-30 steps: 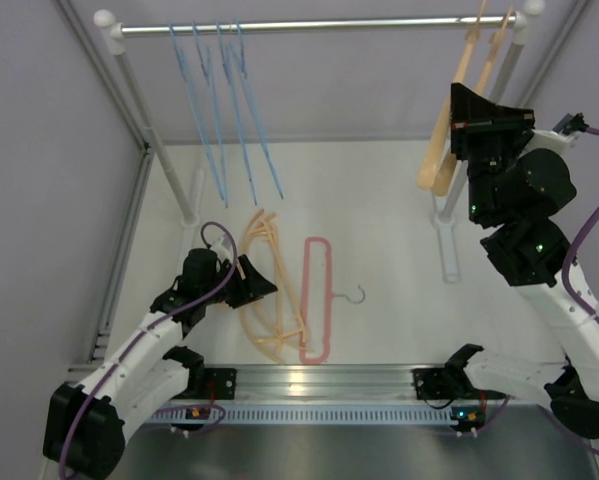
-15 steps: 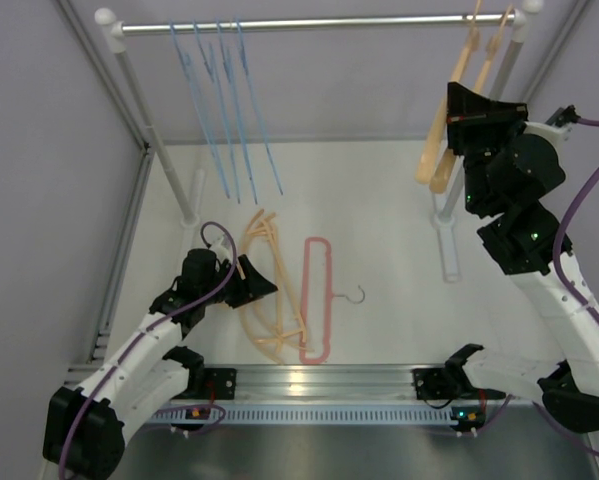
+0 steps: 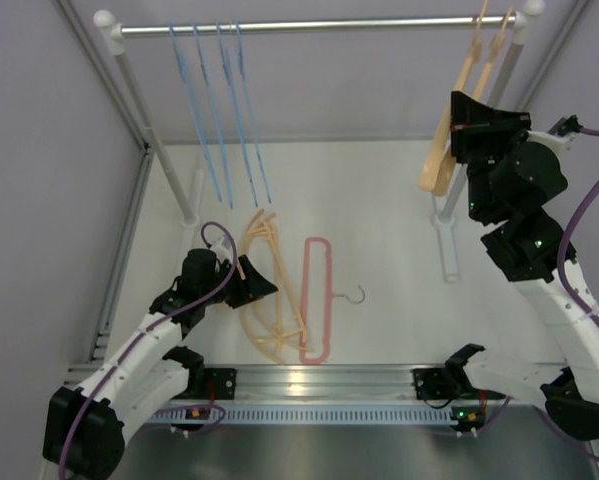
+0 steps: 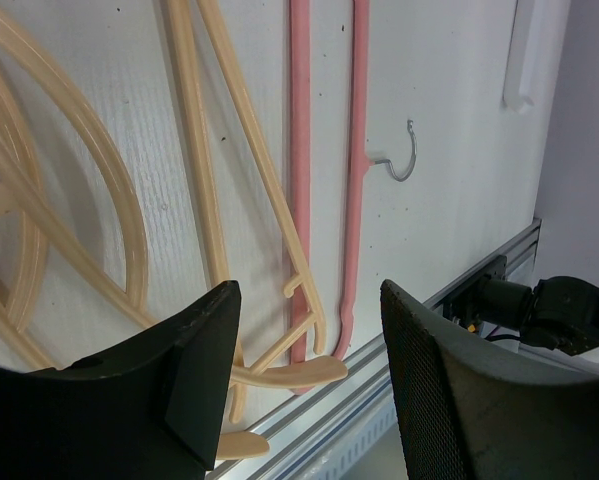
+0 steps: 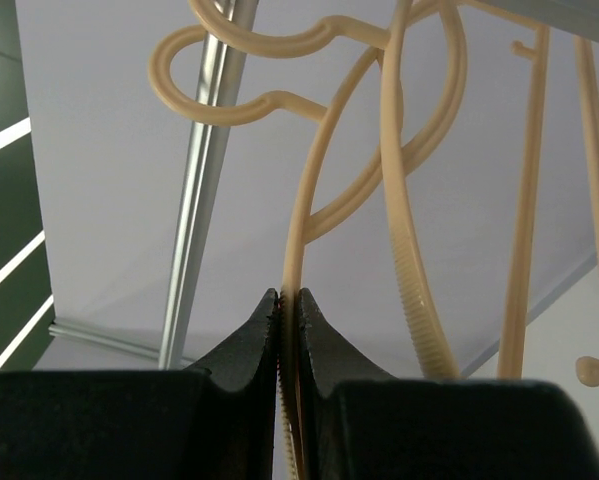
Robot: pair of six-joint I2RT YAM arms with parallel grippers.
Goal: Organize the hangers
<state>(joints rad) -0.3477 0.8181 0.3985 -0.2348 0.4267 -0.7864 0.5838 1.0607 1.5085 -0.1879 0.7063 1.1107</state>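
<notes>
White table [image 3: 399, 220], pink-red hanger [image 3: 315, 356] lengthwise near-far, hook [image 3: 356, 294] rightward

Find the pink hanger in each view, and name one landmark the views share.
Top external: pink hanger lies flat, lower centre, hook pointing right.
Left wrist: upper middle, two bars running top to bottom.
Right wrist: not in it.
Landmark: the peach pile just left of it, in both those views.

The pink-red hanger [image 4: 357, 150] and peach hangers [image 4: 209, 190] lying toward the tabletop's near edge run off the top and left sides of the left wrist view. In the right wrist view, a peach hanger [image 5: 292, 260] vanishes between the pinching fingers of the right gripper [image 5: 288, 302], its lower length unseen.
</notes>
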